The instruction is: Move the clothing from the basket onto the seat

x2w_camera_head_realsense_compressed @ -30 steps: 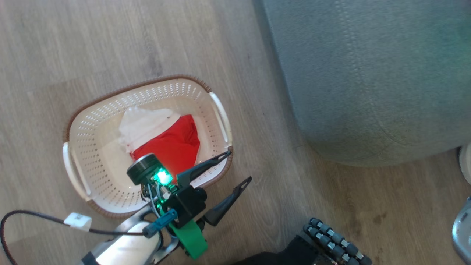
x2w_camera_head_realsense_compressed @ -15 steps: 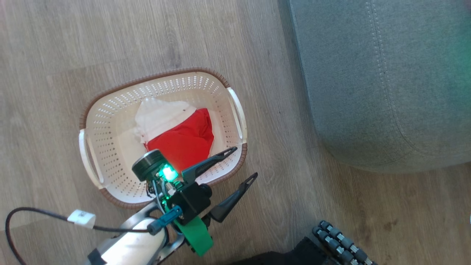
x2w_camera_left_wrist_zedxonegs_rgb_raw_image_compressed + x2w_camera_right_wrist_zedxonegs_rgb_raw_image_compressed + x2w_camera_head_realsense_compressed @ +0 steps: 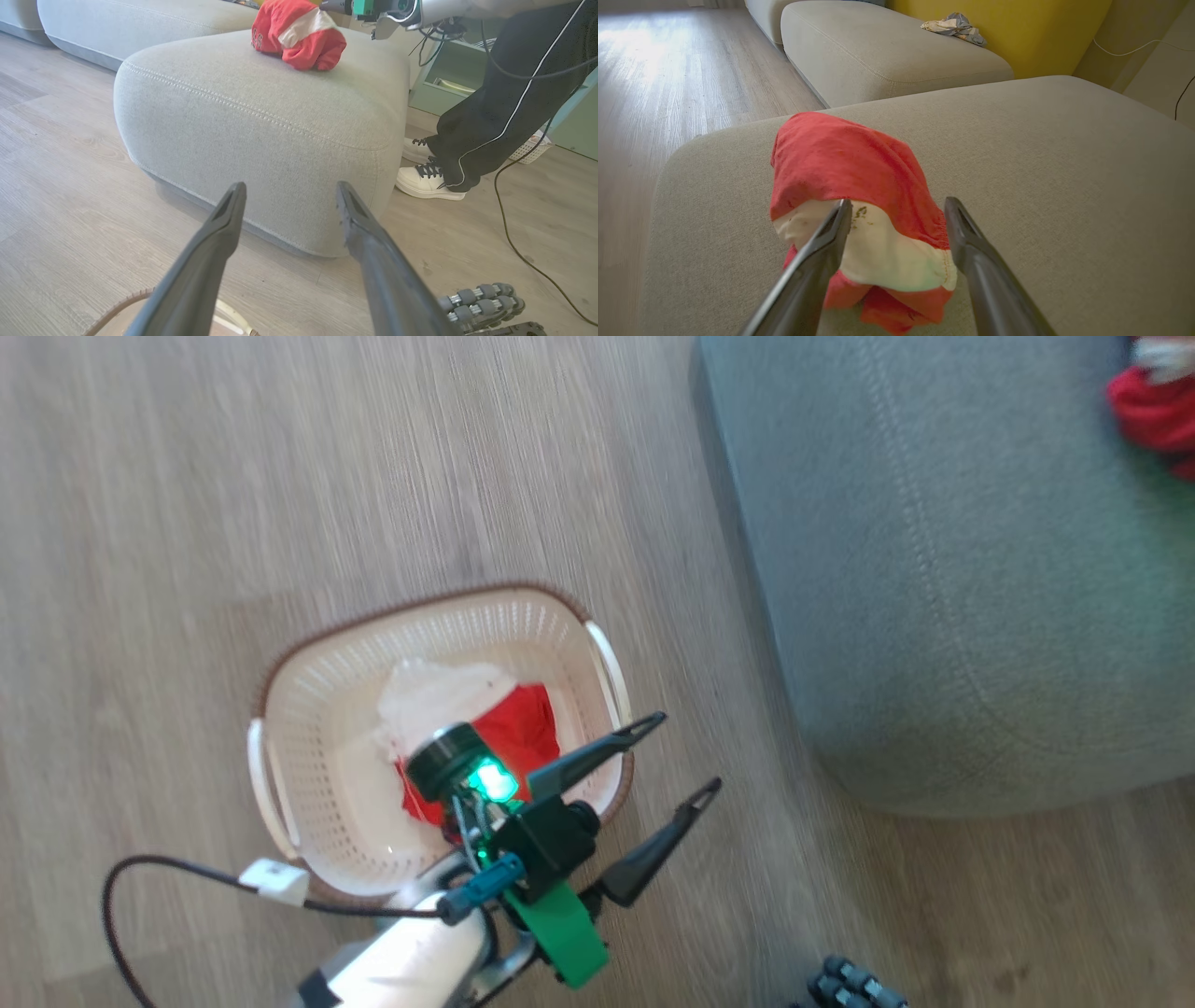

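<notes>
One garment (image 3: 859, 163) lies on the seat (image 3: 1064, 186), with the right tool (image 3: 897, 201) wide open around it. Next, the open, empty left tool (image 3: 686, 751) should take the other garment (image 3: 527, 733) from the basket (image 3: 317, 709).

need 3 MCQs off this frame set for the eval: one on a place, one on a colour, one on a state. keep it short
1. Where does the red garment by the right gripper lie?
A. in the basket
B. on the seat
C. on the floor

2. What colour is the band across that garment?
A. white
B. black
C. green

3. How do the jaws of the left gripper stand?
A. shut on a garment
B. shut on a basket handle
C. open, holding nothing

Key:
1 B: the right wrist view shows it resting on the seat cushion.
2 A: a white band crosses the red cloth.
3 C: the jaws are spread apart by the basket rim with nothing between them.
</notes>
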Robot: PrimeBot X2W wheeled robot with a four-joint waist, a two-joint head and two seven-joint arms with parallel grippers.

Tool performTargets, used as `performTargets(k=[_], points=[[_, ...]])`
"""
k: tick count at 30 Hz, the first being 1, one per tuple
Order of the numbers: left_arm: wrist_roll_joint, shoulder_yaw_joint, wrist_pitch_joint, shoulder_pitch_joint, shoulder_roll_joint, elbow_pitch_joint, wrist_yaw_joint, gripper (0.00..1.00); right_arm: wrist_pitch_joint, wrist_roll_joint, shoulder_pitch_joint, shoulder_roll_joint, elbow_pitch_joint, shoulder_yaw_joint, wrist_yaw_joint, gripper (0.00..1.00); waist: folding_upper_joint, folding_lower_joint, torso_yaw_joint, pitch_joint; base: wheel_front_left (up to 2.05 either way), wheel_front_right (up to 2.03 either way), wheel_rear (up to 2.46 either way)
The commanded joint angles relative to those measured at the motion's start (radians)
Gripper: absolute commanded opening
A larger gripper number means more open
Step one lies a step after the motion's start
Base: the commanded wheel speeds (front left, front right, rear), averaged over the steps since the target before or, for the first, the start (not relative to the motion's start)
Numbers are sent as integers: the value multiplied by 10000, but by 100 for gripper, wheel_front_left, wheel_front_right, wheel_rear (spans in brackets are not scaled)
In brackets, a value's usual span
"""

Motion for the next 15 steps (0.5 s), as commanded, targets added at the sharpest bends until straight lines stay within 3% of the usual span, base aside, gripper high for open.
performTargets(k=[1,9,15], points=[[-77,272,-51,224,-243,-214,-11,100,-94,102,288,-264,-500,408,-2,100,0,0,112,-745,0,0,0],[-41,1084,-51,673,-904,-34,-12,100,-94,1935,1526,-263,-2348,2517,-2,100,0,0,447,-1938,0,0,0],[0,1933,-51,1101,-1165,-1,-12,100,-94,3561,2876,-533,-4595,4284,-2,100,0,0,833,-2690,0,0,0]])
